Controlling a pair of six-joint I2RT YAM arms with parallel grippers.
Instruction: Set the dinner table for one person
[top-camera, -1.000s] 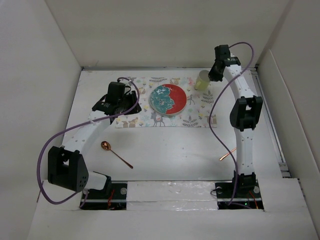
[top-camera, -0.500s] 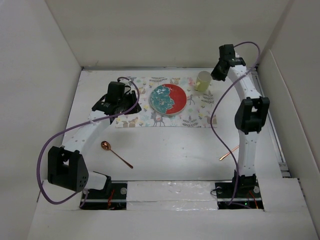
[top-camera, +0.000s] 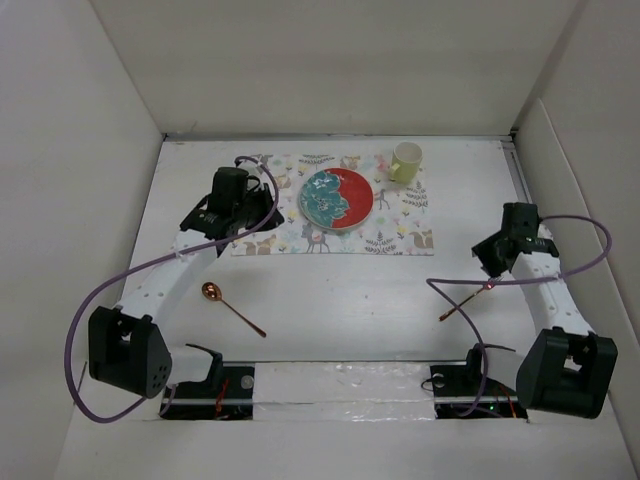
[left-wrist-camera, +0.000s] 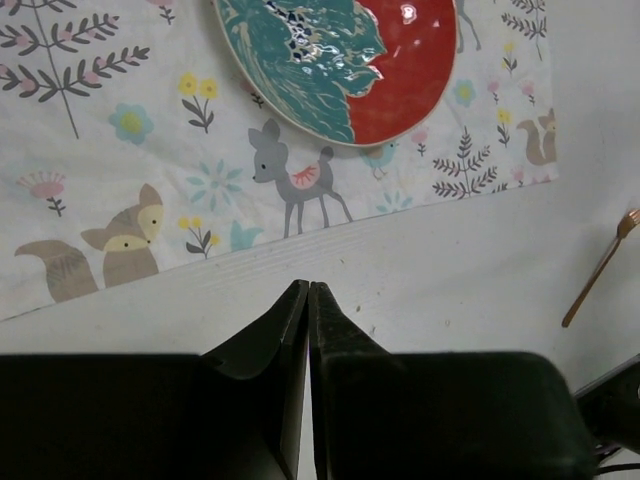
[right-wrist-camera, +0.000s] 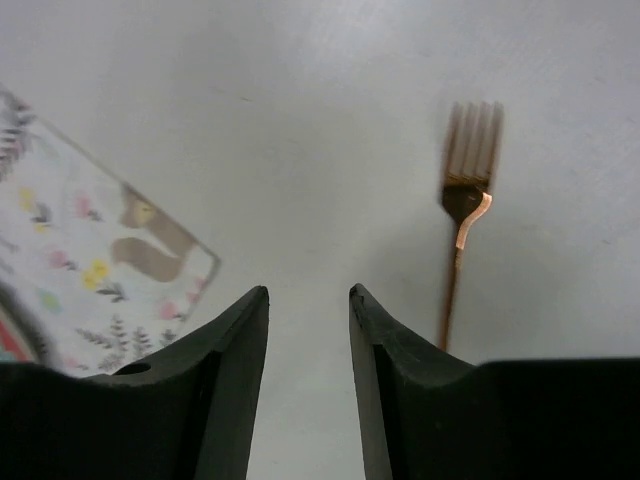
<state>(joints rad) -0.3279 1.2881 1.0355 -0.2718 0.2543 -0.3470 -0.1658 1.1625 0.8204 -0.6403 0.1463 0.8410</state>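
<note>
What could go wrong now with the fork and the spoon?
The right gripper is open beside the fork, not over it, so closing here would likely catch nothing. The right arm's purple cable droops close to the fork and might drag it. The spoon lies near the left arm, which could nudge it.

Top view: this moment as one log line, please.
left gripper: shut, empty | right gripper: open, empty, near copper metal fork | round red-and-teal plate, pale yellow cup: on patterned cloth placemat | copper spoon: on white table
</note>
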